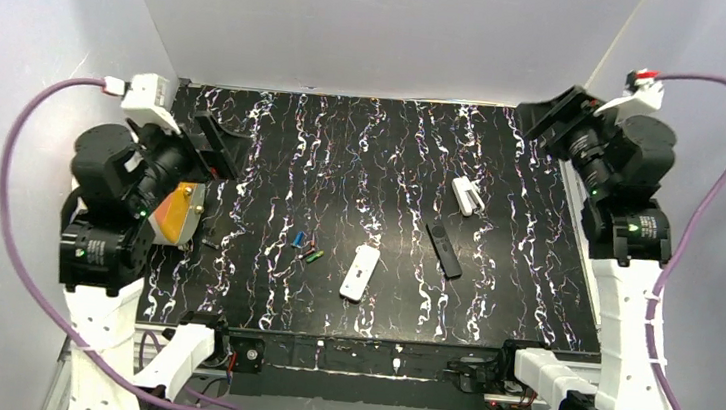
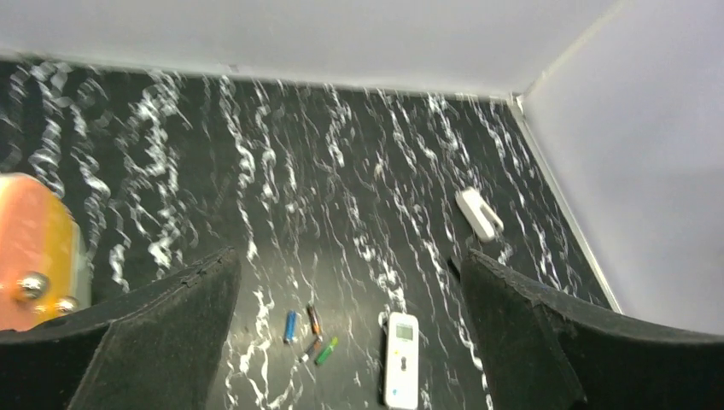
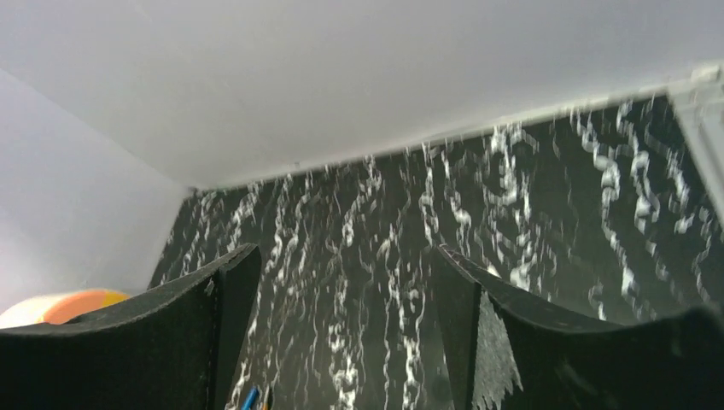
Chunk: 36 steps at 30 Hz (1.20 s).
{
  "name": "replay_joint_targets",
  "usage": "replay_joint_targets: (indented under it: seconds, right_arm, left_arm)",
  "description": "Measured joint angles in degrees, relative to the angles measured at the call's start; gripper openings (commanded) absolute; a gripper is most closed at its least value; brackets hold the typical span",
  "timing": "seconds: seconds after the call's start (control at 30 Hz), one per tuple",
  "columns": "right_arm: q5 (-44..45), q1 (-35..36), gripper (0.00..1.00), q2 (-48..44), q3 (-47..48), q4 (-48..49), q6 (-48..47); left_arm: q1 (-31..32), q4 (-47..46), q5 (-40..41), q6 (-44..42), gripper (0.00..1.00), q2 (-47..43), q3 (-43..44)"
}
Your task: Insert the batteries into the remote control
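the batteries (image 1: pixel 306 248) are lying loose on the black marbled table (image 1: pixel 395 148), clustered just left of the white remote (image 1: pixel 361 272). the blue battery (image 2: pixel 290 325) is lying beside a dark battery (image 2: pixel 314 319), with the green battery (image 2: pixel 327 350) nearer the remote. a black remote (image 1: pixel 444 250) is lying to the right of the white one, with a white two-pronged piece (image 1: pixel 467 195) beyond it. an orange object (image 1: pixel 177 212) is sitting by the left arm.

the left gripper (image 2: pixel 348 273) is hovering high at the left edge, its fingers (image 2: pixel 171 333) spread wide and holding nothing. the right gripper (image 3: pixel 346 265) is hanging at the far right corner, likewise parted and empty.

judging by their size, the batteries are going to be light, hard, smooth and quick to roll. a pinch across the middle of the barrel, closing square to its length, is looking safest. the white remote is lying buttons up, so its battery bay is probably facing the table. it is looking light enough to skid, so the other arm is likely needing to steady it by its long edges.
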<state>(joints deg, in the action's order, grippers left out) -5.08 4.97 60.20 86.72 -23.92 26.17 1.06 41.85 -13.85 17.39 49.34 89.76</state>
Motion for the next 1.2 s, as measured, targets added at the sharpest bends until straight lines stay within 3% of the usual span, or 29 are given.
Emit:
replay_joint_targets:
  seconds: [0.27,0.43,0.6,0.73,0.87,1.2]
  right_arm:
    - [-2.3,0.0,0.81,-0.8,-15.5,0.1,3.7]
    - [-6.2,0.0,0.81,3.9,-21.1,-0.1,3.1]
    - [-8.3,1.7,0.86,9.0,-25.5,-1.2,0.8]
    - [-3.9,11.5,0.86,11.0,-26.9,-1.5,-1.4]
    - [3.2,22.3,0.86,13.7,-26.9,-1.4,-2.2]
    - [20.0,36.2,0.82,20.8,-28.5,-6.4,5.2]
  left_arm:
    - [0.0,-4.4,-6.7,5.3,0.98,0.6,-19.3]
    - [0.0,-5.7,-7.7,7.6,0.98,4.5,-22.7]
    - [-0.2,-10.0,-13.9,8.4,0.98,4.8,-24.2]
    - [1.6,-14.4,-17.7,10.6,0.98,5.8,-28.5]
    - [8.9,-15.9,-16.0,11.6,0.98,8.4,-31.3]
    - [23.5,-17.4,-7.1,11.5,0.96,11.7,-34.8]
